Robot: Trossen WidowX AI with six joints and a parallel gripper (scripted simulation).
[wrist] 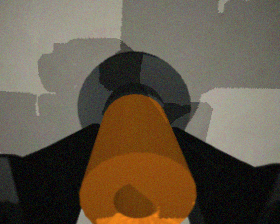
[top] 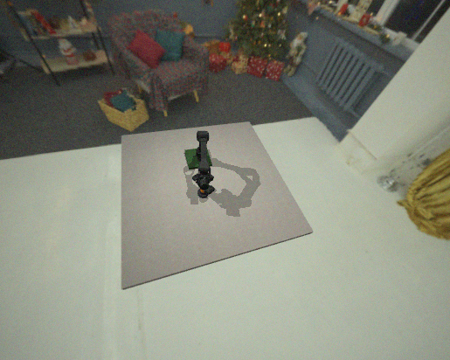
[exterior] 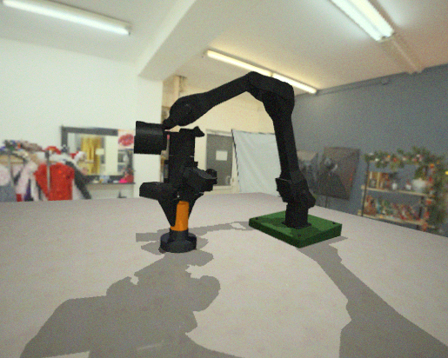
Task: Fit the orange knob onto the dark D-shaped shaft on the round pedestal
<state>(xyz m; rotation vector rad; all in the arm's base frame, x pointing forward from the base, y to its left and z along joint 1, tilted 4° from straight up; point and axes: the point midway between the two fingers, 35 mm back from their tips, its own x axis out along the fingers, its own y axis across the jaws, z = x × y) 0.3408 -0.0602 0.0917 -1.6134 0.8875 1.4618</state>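
The orange knob [exterior: 179, 215] [wrist: 136, 155] [top: 202, 193] stands upright between the fingers of my gripper [exterior: 179, 208] [wrist: 135, 132] [top: 203, 187], which is shut on it. The knob sits straight above the dark round pedestal [exterior: 177, 243] [wrist: 163, 80], its lower end down at the pedestal's raised collar. The D-shaped shaft is hidden by the knob. In the wrist view the knob's upper end shows a hole with one flat side, and the pedestal shows as a dark ring behind the knob.
The arm's green base plate [exterior: 296, 228] [top: 191, 157] sits on the grey board [top: 160, 245] behind the pedestal. The board lies on a white surface [top: 51, 262]. Armchair, shelves and a Christmas tree stand far behind.
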